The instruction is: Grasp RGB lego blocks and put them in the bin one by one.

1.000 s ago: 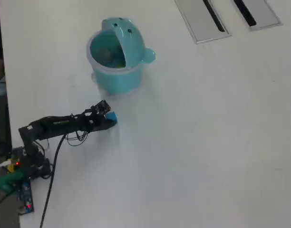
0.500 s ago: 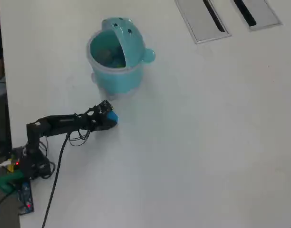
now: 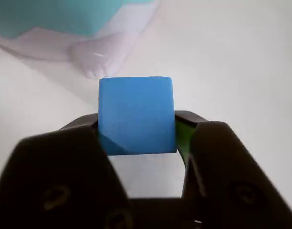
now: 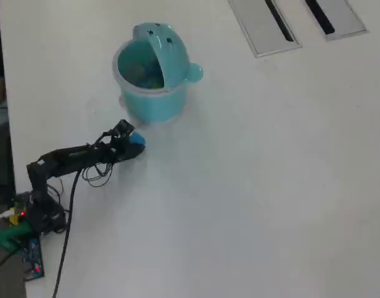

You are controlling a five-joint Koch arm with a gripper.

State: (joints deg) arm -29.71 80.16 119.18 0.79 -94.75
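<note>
In the wrist view my gripper (image 3: 136, 129) is shut on the blue lego block (image 3: 135, 114), which sits between the two black jaws above the white table. The teal bin (image 3: 55, 16) is blurred at the top left, just beyond the block. In the overhead view the gripper (image 4: 133, 146) holds the blue block (image 4: 136, 143) just below and left of the round light-teal bin (image 4: 153, 99) with its hooded lid. A yellow-green block (image 4: 151, 81) lies inside the bin. The red block is not visible.
The white table (image 4: 252, 186) spreads wide to the right and front. Two grey slotted panels (image 4: 264, 25) lie at the far top right. The arm base with cables (image 4: 35, 211) stands at the left edge.
</note>
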